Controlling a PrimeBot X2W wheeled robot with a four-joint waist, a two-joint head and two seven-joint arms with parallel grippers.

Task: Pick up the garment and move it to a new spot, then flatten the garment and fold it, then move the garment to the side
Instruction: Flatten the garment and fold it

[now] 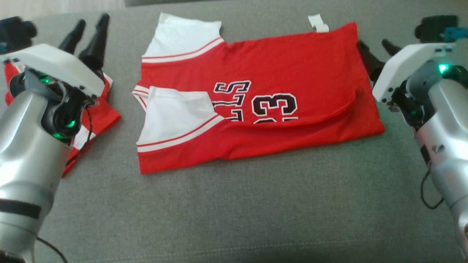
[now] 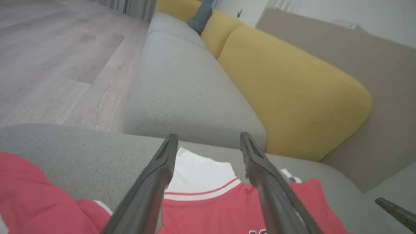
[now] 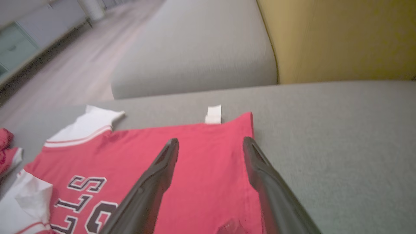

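The garment (image 1: 256,106) is a red jersey with white sleeves and dark numbers. It lies folded flat in the middle of the grey sofa seat (image 1: 256,204). My left gripper (image 1: 93,20) hovers open at the far left, off the garment's sleeve end. In the left wrist view its fingers (image 2: 208,139) spread above the white sleeve (image 2: 201,175) with nothing between them. My right gripper (image 1: 372,44) stands open just off the garment's right edge. In the right wrist view its fingers (image 3: 210,143) hang empty over the red cloth (image 3: 130,152).
A second red and white garment (image 1: 104,115) lies crumpled under my left arm. A white tag (image 1: 318,22) sticks out at the jersey's far edge. Yellow back cushions (image 2: 292,91) rise beyond the seat, and wooden floor (image 2: 48,48) lies past its edge.
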